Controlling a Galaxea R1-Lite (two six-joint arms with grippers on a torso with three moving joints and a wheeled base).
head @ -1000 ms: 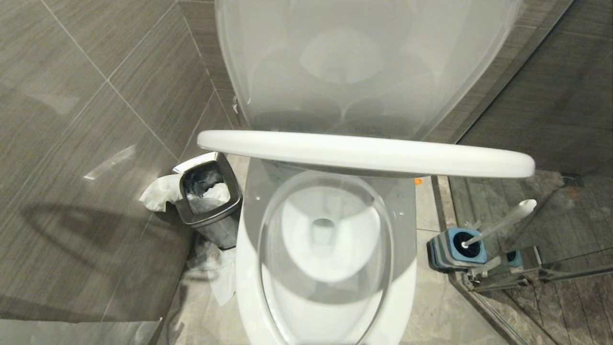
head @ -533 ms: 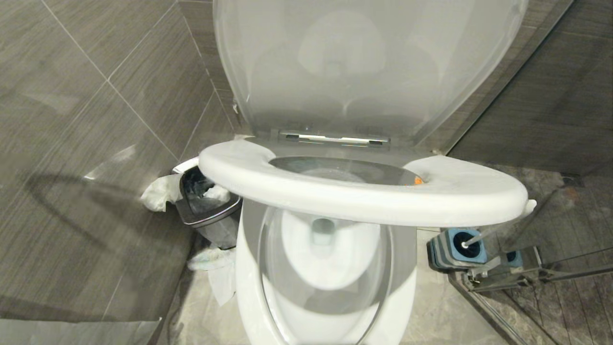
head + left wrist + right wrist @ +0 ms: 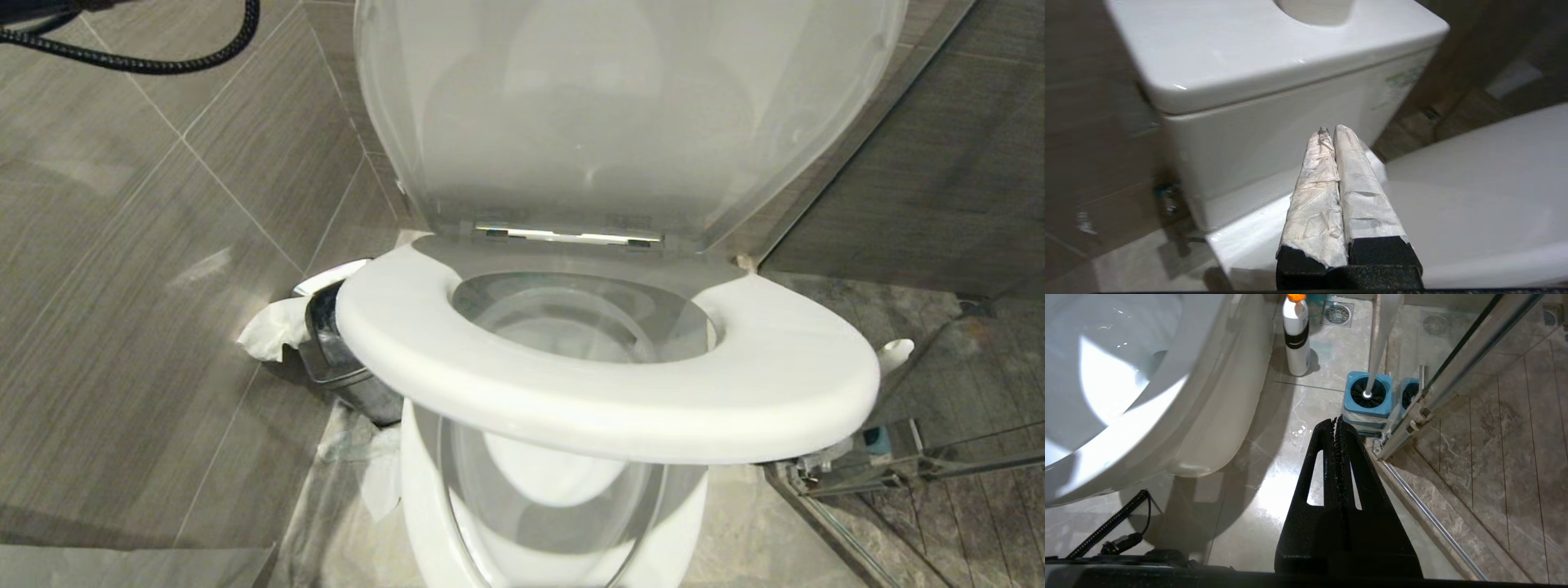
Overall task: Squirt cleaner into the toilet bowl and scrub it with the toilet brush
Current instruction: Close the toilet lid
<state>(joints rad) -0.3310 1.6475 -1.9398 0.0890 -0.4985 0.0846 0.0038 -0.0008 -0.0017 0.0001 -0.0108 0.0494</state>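
White porcelain toilet bowl (image 3: 539,474) is sitting under our head cam, w/ the seat (image 3: 604,400) hanging half-raised over it and the lid (image 3: 629,114) standing upright. We are keeping our left gripper (image 3: 1331,130) pressed closed & empty, near the tank (image 3: 1257,94). Our right gripper (image 3: 1337,419) is closed too, above the floor, pointing at the toilet brush (image 3: 1378,339) standing in its blue holder (image 3: 1367,398), beside a white bottle (image 3: 1296,339)

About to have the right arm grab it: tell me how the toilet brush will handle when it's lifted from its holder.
The toilet brush will probably feel light; its handle is slim.
The glossy handle may slip in a loose grip.
Its head sits snugly in the blue holder, which could lift or tip with it.
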